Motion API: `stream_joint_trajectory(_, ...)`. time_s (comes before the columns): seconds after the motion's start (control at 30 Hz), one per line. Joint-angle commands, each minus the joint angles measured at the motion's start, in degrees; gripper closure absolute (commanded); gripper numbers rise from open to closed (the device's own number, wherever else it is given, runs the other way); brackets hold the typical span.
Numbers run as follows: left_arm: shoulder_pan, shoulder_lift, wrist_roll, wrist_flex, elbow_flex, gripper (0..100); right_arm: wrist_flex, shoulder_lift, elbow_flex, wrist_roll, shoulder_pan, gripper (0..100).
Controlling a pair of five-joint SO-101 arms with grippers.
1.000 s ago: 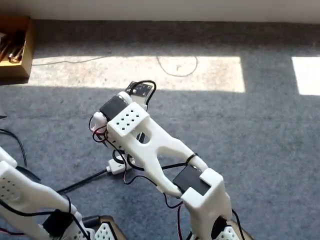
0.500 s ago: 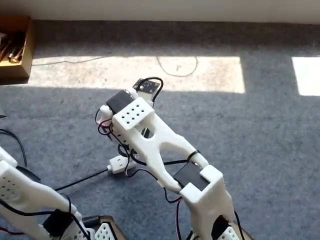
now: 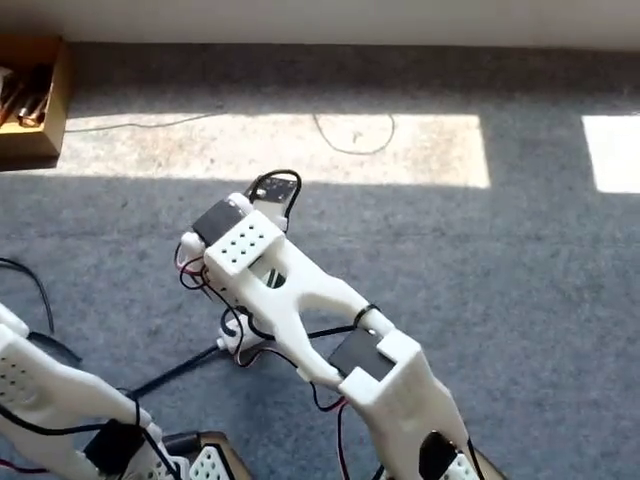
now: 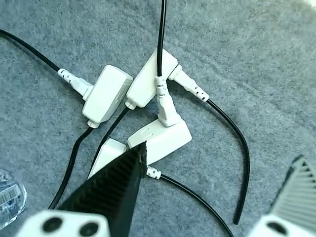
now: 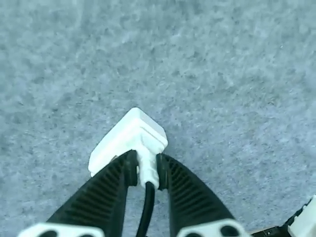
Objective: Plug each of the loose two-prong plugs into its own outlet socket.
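Pinching a white two-prong plug (image 5: 147, 175) w/ black cord, the right gripper (image 5: 146, 160) presses both fingers on its sides. The plug's front end meets a white outlet block (image 5: 129, 136) on grey carpet (image 5: 237, 74). Left gripper (image 4: 219, 154) is spread wide over a cluster of white blocks (image 4: 160, 138) & black cords (image 4: 232, 128). High view: right arm (image 3: 300, 300) at frame centre, w/ a lone white block (image 3: 232, 338) just below-left of it.

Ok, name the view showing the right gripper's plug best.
Right wrist view: the plug is clamped in the right gripper, against a white socket block. High view: the arm covers it. Left wrist view: cannot tell it among similar plugs.
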Motion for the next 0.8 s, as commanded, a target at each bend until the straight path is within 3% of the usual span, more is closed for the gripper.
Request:
stream_joint_trajectory(0.0, -0.31, -0.84, -0.35, 0.35, -2.15, 58, 0.04, 2.95, 0.75, 2.37, -0.31, 99.3)
stream_joint_trajectory(0.17, 0.4, -0.84, -0.35, 0.35, -1.98, 58, 0.75, 2.68, -0.48, 10.29, -1.27, 98.9)
stream_joint_trajectory(0.4, 1.8, -0.84, -0.35, 0.35, -1.98, 58, 4.7, 1.54, -5.67, 13.45, -2.07, 98.1)
stream_joint_trajectory(0.47, 1.89, -0.84, -0.35, 0.35, -2.07, 58, 4.7, 0.04, -5.58, 14.24, -2.86, 92.7)
stream_joint_trajectory(0.53, 1.89, -0.84, -0.35, 0.26, -2.07, 58, 4.7, -1.45, -5.49, 14.33, -3.21, 81.5)
stream_joint_trajectory(0.6, 1.89, -0.84, -1.14, 0.26, -2.07, 58, 4.7, -3.12, -5.49, 15.38, -3.56, 64.2)
stream_joint_trajectory(0.77, 1.8, -0.4, -3.52, 0.26, -1.98, 58, 4.79, -8.04, -5.67, 15.38, -4.44, 8.6)
